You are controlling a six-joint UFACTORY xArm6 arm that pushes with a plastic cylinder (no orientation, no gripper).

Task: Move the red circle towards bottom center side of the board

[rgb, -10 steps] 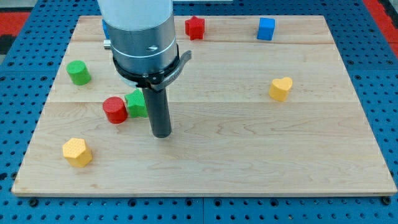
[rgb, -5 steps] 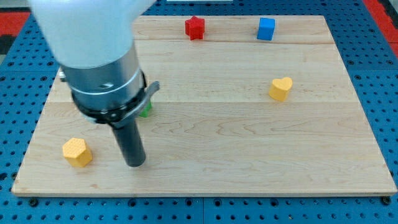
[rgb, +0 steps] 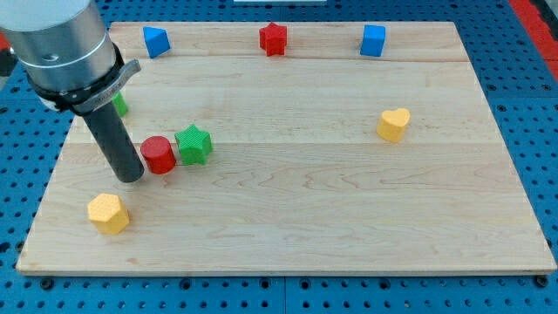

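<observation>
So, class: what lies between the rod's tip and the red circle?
Nothing. In the camera view my tip sits just to the view's left of the red circle, with no block between them. The green star is on the circle's far side.

From my seat the board reads as pale, smooth wood with faint grain and a matt finish. My rod looks like matt dark plastic or rubber down to my tip, under a brushed grey metal collar. The red circle shows fine ribbed plastic sides.
</observation>
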